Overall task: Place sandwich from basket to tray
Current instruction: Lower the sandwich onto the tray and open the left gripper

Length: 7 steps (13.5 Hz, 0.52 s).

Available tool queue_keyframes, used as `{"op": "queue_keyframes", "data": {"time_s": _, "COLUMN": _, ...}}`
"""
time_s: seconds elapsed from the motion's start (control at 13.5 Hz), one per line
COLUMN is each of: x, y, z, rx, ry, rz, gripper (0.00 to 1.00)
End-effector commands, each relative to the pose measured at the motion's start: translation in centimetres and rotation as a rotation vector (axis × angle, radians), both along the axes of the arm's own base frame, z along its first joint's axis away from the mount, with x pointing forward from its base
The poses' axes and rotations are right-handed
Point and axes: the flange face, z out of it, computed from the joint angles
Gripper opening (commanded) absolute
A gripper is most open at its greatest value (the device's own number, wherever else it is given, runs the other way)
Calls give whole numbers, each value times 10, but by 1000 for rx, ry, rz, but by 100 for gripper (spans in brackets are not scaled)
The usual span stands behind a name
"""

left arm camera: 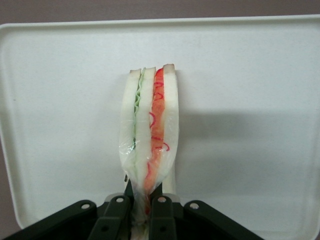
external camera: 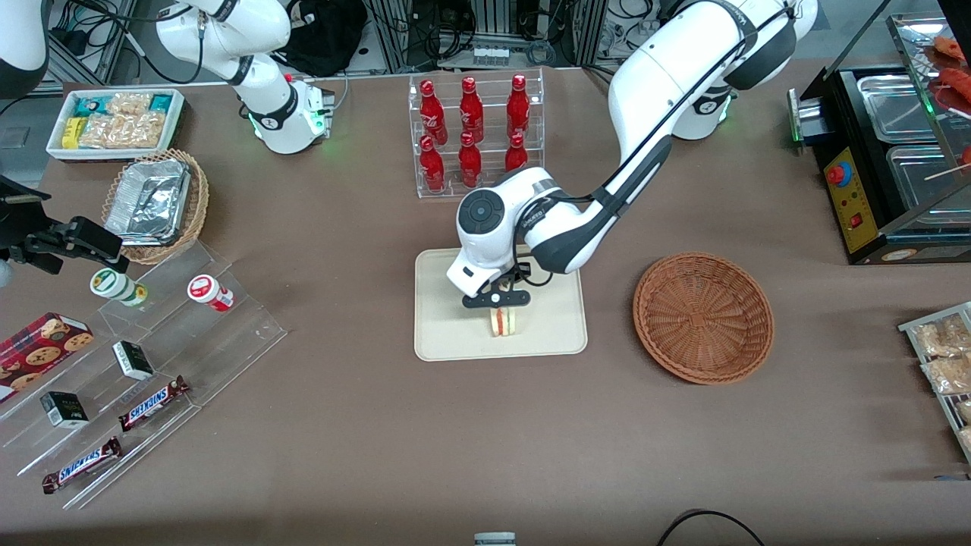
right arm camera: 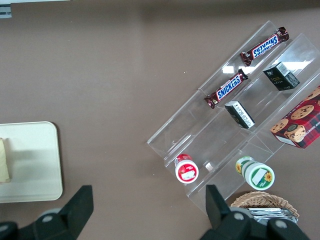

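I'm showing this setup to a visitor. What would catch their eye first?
Probably the white working arm reaching over the cream tray, its gripper shut on the sandwich held over the tray. Next, the empty reddish-brown basket beside the tray, and the rack of red bottles farther from the camera.

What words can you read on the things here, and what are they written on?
"SNICKERS": on the two candy bars on the clear stepped stand.
Too small or blurred to read: red bottles, small jars, cookie box, dark boxes.
No writing on the sandwich, held over the tray by the gripper, nor on the basket.
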Motion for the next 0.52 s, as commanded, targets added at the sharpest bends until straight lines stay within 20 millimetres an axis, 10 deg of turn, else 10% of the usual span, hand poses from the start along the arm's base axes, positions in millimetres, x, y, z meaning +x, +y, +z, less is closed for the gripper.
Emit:
{"op": "queue_keyframes", "data": {"time_s": 0.0, "x": -2, "y": -15, "z": -14, "rx": -20, "ry": -24, "rz": -4, "gripper": 45}}
{"op": "queue_keyframes", "data": {"time_s": 0.07, "x": -1, "y": -15, "z": -14, "rx": -21, "ry": -25, "rz": -11, "gripper": 83}}
{"op": "queue_keyframes", "data": {"time_s": 0.15, "x": -1, "y": -14, "z": -13, "rx": -18, "ry": -31, "rz": -11, "gripper": 100}}
{"op": "queue_keyframes", "data": {"time_s": 0.44, "x": 6, "y": -7, "z": 29, "rx": -12, "ry": -59, "rz": 9, "gripper": 100}}
